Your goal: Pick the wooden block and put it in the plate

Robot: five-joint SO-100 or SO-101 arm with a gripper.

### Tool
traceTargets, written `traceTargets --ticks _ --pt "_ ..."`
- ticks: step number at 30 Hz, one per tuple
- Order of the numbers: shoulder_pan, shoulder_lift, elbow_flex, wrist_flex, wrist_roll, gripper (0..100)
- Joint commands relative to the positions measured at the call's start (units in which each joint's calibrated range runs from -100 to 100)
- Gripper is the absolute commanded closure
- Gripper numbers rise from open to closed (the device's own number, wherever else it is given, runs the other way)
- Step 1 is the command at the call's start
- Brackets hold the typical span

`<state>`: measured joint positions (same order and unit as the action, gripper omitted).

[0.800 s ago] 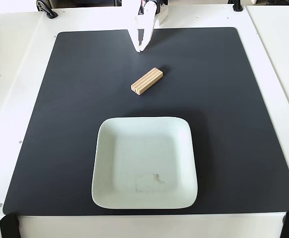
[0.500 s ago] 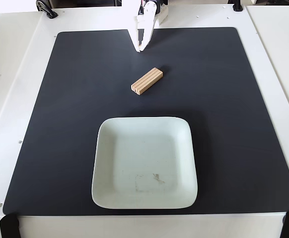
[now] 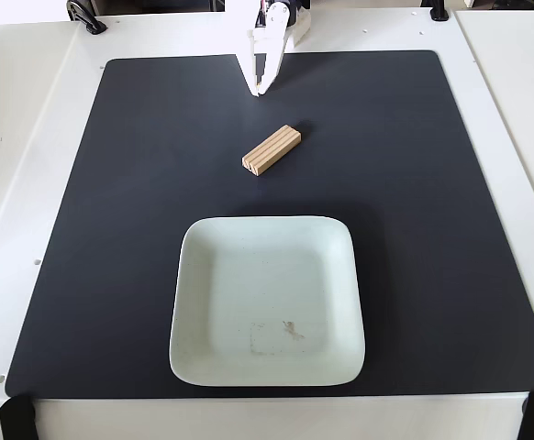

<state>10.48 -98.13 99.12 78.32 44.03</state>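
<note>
White plastic fingers [image 3: 261,89] at far edge of black mat [image 3: 139,229], tips pressed nearly together, holding nothing. Wooden block [image 3: 272,150] lies on mat just nearer camera, slightly right of tips, apart from them; long axis diagonal, near-left to far-right. Plate [image 3: 194,275] empty, nearer again, on mat. Judgement: reach forward, wrist turned across block.

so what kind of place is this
Probably a tabletop robot test bench, not a kitchen: a black mat on a white table, the arm's white tool at the far edge, and only a wooden block and an empty plate.
</note>
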Motion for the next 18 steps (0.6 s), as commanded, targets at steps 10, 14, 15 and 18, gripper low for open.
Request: traceTargets --ticks 10,14,15,18 --pt "-0.3 -0.2 0.3 0.3 0.1 99" --pt "-0.3 0.0 0.3 0.3 0.2 99" --pt "-0.3 0.1 0.3 0.3 0.2 99" --pt "-0.4 0.1 0.3 0.3 0.2 99"
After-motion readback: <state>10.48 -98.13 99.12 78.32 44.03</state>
